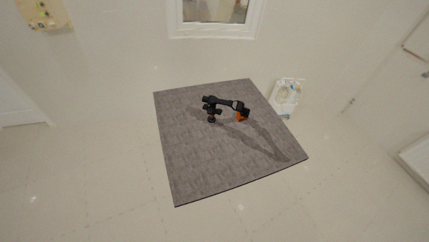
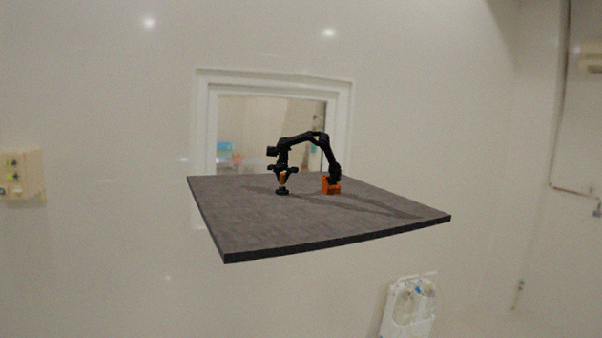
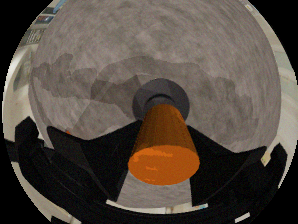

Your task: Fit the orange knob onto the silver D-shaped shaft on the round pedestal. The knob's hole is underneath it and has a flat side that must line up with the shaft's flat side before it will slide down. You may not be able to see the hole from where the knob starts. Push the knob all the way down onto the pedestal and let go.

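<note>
The orange knob (image 2: 283, 178) (image 3: 166, 131) is held upright between the fingers of my gripper (image 2: 283, 176) (image 3: 163, 127), which is shut on it. In the top view only a little of the knob (image 1: 211, 115) shows under the gripper. The round dark pedestal (image 1: 211, 119) (image 2: 281, 191) (image 3: 140, 104) stands on the table, directly below the knob. In the exterior view a small gap shows between the knob's bottom and the pedestal's base. The shaft's flat side and the knob's hole are hidden.
The grey table (image 1: 198, 168) (image 2: 269, 225) carries the arm's orange base (image 1: 241, 117) (image 2: 329, 184), to the right of the pedestal in the top and exterior views. The arm arches over from that base to the pedestal. Shadows of the arm fall across the table.
</note>
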`<act>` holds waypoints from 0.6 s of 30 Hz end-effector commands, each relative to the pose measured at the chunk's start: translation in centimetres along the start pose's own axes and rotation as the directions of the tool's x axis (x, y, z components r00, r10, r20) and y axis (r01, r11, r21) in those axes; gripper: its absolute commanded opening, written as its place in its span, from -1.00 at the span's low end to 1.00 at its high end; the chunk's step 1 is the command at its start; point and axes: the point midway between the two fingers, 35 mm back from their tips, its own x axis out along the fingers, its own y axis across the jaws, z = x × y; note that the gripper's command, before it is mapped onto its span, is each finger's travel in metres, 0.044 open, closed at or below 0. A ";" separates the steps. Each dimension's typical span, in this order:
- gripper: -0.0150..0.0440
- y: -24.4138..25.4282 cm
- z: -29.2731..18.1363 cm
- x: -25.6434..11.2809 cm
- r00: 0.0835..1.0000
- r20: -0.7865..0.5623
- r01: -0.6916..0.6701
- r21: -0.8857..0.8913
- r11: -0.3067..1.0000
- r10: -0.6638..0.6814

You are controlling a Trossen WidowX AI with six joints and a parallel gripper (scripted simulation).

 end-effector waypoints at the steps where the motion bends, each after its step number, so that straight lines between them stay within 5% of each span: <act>1: -0.49 -0.2 0.2 -0.3 1.000 -0.001 0.007 0.351 0.937 -0.008; 9: -0.49 -0.2 0.3 -0.3 1.000 -0.001 0.006 0.769 0.639 -0.008; 18: -0.49 0.0 0.3 -0.1 1.000 -0.001 0.001 0.996 0.088 -0.008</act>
